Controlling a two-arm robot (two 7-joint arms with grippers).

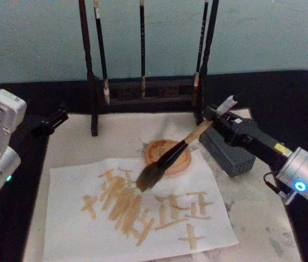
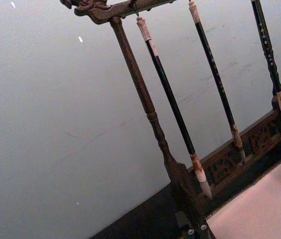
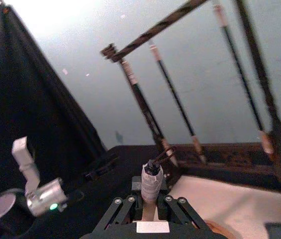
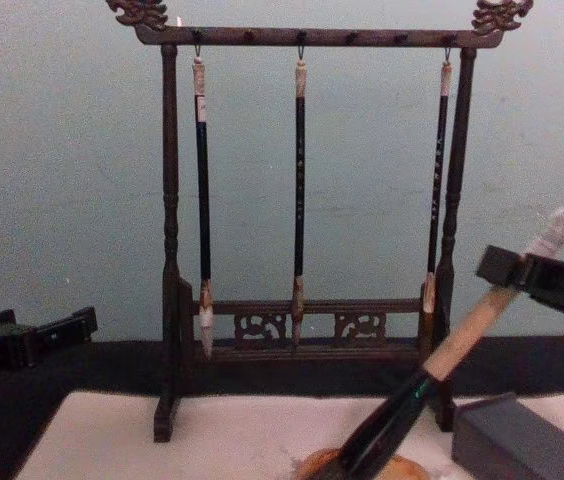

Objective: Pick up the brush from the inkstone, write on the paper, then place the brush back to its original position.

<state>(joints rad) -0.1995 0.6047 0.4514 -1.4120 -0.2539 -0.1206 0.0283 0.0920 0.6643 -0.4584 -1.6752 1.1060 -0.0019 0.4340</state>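
The brush [image 1: 170,155] hangs tilted in my right gripper [image 1: 215,121], which is shut on its pale handle [image 4: 462,345]. The grey-brown bristles [image 1: 148,178] point down-left and meet the paper [image 1: 88,218] at its upper middle, or hover just over it. The off-white paper carries several tan written strokes [image 1: 126,204]. A dark grey rectangular block sits just below my right gripper. The taped handle end [image 3: 152,181] sticks up between the fingers [image 3: 123,209]. My left gripper [image 1: 50,123] is parked at the left, off the paper.
The inkstone, a round orange-brown dish [image 1: 182,162], lies under the brush's black collar. A dark wooden rack [image 4: 302,37] with three thin hanging brushes [image 4: 299,190] stands at the back. A pale felt mat [image 1: 263,218] covers the black table under the paper.
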